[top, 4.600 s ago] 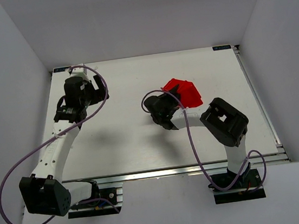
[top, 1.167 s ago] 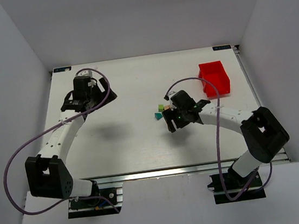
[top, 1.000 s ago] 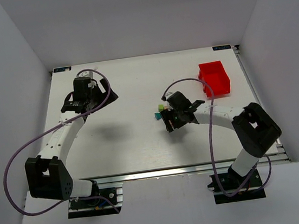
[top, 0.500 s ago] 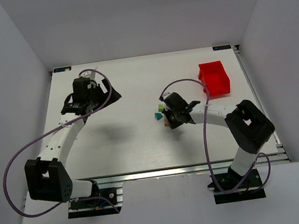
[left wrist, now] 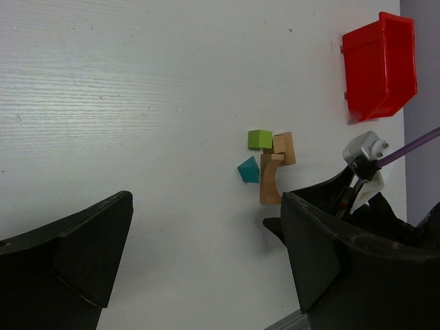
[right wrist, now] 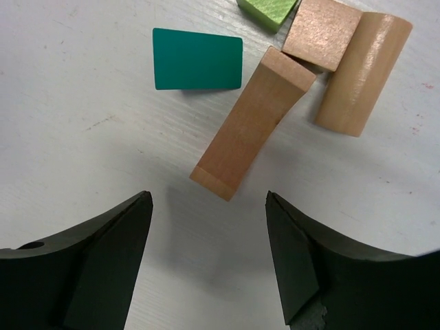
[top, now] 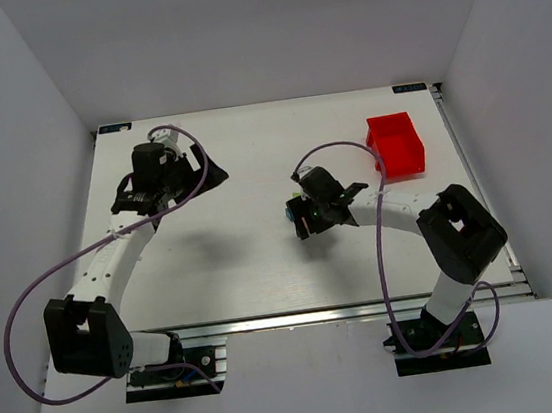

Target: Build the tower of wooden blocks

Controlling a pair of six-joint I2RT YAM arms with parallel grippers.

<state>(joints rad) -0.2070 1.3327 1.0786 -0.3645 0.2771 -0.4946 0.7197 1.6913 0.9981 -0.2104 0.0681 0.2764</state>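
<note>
Plainly, white walls (top: pixel 254 28) box the pale table (top: pixel 242 261); blocks (right wrist: pixel 251 124) lie loose.

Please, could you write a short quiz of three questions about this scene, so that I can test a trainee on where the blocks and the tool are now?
1. True or false: the teal block lies inside the red bin.
2. Choose one. The right tool is:
A. shut on a block
B. open, just above the wooden blocks
C. inside the red bin
3. How many wooden blocks can be seen in the right wrist view?

Key:
1. False. It lies on the table, apart from the bin.
2. B
3. Three
</note>
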